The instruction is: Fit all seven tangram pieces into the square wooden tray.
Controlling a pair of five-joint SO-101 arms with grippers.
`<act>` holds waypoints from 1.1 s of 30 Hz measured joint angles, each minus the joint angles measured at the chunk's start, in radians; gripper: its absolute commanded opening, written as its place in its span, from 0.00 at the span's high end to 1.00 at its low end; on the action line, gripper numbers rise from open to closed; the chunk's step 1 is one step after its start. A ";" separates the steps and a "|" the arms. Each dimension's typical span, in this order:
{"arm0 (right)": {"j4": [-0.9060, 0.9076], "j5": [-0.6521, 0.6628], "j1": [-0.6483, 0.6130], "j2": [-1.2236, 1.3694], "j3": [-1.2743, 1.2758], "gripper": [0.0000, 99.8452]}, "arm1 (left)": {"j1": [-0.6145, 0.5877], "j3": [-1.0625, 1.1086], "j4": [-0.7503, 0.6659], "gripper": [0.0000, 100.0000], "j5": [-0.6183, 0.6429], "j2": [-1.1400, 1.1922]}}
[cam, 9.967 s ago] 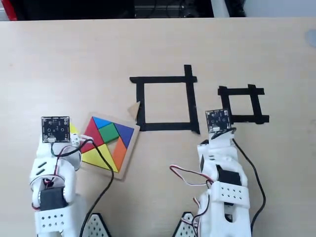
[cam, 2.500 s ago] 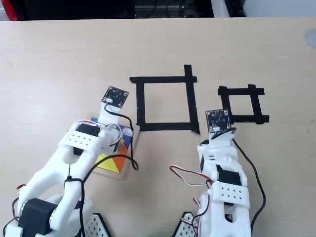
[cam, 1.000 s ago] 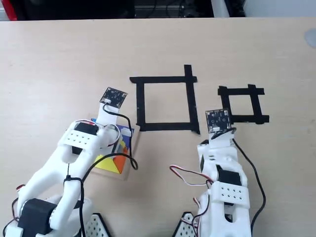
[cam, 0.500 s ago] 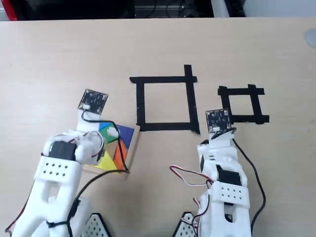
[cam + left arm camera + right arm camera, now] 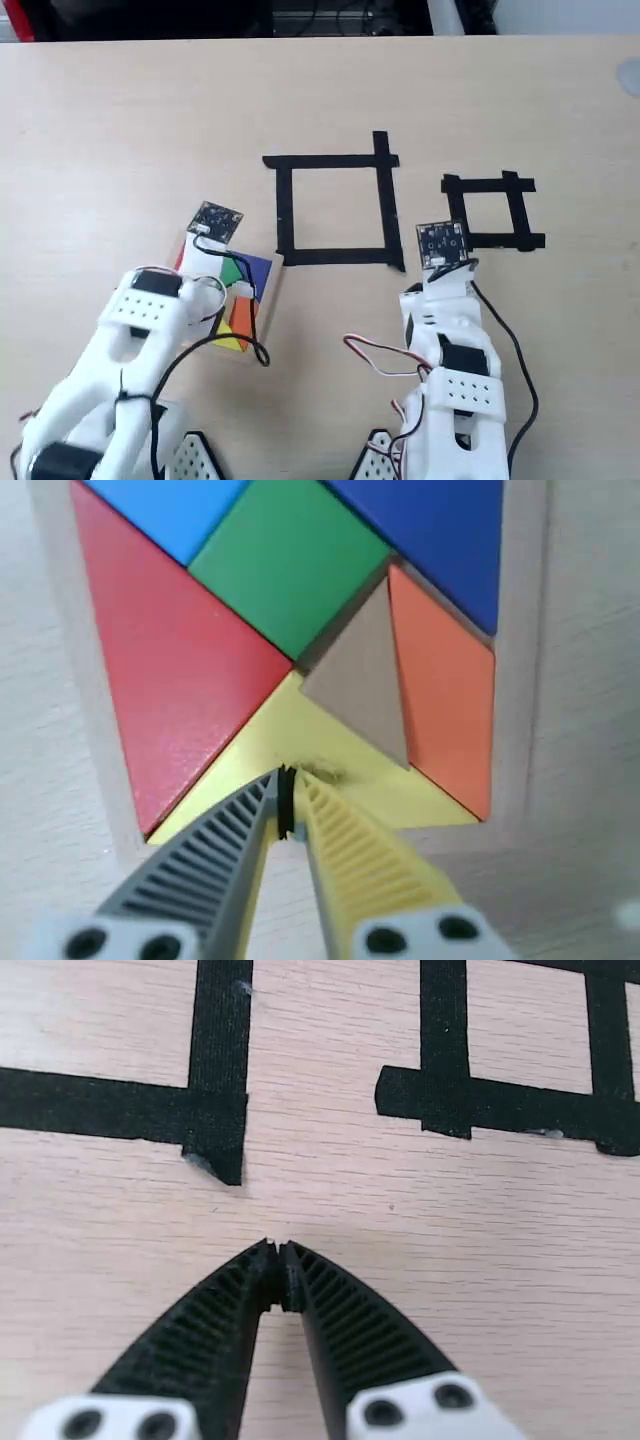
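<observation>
Tray (image 5: 520,630): pale wood. Pieces: red triangle (image 5: 170,680), light blue triangle (image 5: 165,505), green square (image 5: 290,565), dark blue piece (image 5: 430,525), orange piece (image 5: 445,700), tan triangle (image 5: 365,685), yellow triangle (image 5: 330,745). Desk (image 5: 120,120): light woodgrain, with black tape squares (image 5: 330,160). Left gripper (image 5: 285,800): one jaw grey, one yellow. Right gripper (image 5: 278,1260): jaws black.

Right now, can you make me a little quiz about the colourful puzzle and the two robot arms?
1. True or false: the right gripper holds a puzzle piece.
2. Which piece does the left gripper hang over in the wooden tray? A red, B yellow, C green.
3. How many pieces lie in the tray?

Key
1. False: it is shut on nothing, over the bare table.
2. B, the yellow triangle.
3. Seven.
</observation>
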 measured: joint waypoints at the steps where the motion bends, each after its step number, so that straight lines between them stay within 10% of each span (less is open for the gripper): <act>1: 0.000 0.000 0.000 0.000 0.000 0.99 | 0.002 -0.014 -0.002 0.97 0.000 0.028; 33: 0.000 0.000 0.000 0.000 0.000 0.99 | 0.092 -0.133 -0.097 0.97 0.049 0.216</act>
